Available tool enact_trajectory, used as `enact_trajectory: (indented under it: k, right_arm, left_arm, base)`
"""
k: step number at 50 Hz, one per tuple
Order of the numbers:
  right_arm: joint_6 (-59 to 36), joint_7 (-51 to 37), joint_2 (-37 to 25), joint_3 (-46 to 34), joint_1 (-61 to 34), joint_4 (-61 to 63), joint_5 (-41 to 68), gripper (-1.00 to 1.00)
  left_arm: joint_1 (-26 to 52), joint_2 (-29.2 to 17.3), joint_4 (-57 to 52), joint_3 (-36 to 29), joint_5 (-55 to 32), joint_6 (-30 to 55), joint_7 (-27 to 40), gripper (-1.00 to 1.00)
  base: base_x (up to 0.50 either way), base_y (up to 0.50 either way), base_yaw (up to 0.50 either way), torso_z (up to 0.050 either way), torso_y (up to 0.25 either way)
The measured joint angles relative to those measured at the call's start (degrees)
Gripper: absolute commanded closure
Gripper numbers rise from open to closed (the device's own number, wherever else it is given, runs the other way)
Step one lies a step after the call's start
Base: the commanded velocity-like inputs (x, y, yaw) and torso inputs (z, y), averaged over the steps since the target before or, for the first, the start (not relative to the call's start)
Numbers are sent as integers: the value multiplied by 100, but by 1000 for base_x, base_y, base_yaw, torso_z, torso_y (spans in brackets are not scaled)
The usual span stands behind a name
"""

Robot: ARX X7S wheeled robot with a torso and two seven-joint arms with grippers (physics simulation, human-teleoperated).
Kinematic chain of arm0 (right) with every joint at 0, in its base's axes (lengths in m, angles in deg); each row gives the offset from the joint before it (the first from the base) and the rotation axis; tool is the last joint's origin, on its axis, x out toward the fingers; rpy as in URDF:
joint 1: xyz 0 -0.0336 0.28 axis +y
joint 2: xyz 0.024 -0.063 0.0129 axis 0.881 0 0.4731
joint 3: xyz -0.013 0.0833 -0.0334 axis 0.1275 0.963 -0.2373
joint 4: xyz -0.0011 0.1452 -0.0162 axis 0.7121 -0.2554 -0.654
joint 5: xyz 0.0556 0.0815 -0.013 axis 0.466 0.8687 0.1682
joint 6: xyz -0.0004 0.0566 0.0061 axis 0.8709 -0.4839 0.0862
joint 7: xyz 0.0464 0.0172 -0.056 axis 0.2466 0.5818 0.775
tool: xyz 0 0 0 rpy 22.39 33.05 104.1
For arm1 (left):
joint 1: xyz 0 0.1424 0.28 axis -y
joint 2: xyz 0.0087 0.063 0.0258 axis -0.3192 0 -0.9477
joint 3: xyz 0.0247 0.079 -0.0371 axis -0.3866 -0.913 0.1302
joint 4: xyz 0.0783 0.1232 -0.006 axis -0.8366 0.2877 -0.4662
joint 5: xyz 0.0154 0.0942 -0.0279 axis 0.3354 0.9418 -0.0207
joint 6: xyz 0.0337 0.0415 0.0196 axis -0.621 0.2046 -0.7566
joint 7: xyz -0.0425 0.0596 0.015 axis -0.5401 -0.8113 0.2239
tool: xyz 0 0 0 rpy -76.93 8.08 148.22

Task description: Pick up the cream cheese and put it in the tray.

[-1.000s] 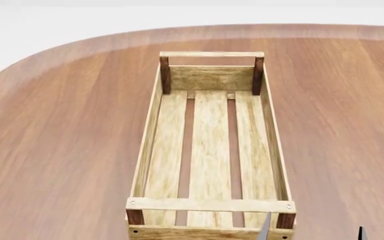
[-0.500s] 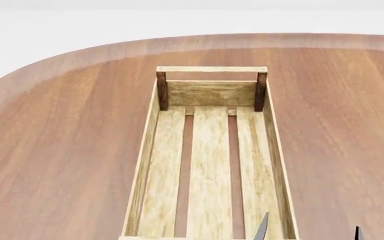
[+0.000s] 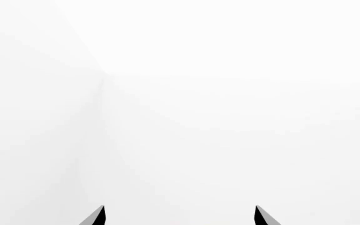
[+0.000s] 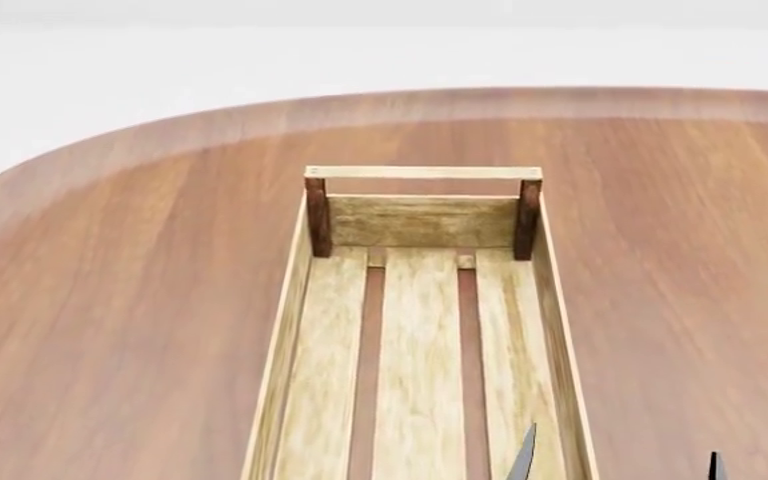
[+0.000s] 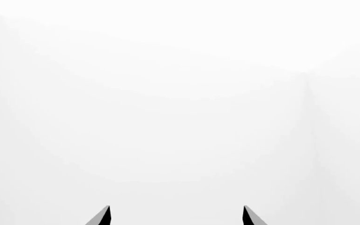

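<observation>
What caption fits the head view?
Empty tray on the table, right gripper tips apart at the frame's bottom edge.

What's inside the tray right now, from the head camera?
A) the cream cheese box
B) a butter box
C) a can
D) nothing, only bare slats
D. In the head view the tray shows only its bare slatted bottom as far as the frame reaches; its near end is cut off, and no cream cheese appears in any view.

Even, shadowless light is washing the table (image 4: 117,300) and tray (image 4: 422,220), everything rendering sharp with no glare. Both wrist views are showing near-blank white, faint grey gradients fading toward 9 and 3 o'clock
</observation>
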Motion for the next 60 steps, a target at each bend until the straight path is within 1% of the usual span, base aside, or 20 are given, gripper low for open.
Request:
enact_trajectory:
  k: [24,43,51,60]
  right_arm:
    - [-5,-68,-57,-41,-10,3,41,-100]
    - [-25,-294,6,-2,-10,48,-297,-100]
    - [-278,-341,68,61,-81,232,-494,-100]
    - [-957,-346,152,362,-214,732,-676,-100]
  left_arm:
    - [5,-46,-7,-49,19,12,66,-100]
    - [19,-96,-16,-70,-11,6,118,-100]
    - [8,-134,-55,-63,-56,7,140,-100]
    - [-7,-187,-107,-55,-136,22,158,-100]
  base:
    - [227,0,0,0,0]
    - [0,0,0,0,0]
    - [0,0,0,0,0]
    - [0,0,0,0,0]
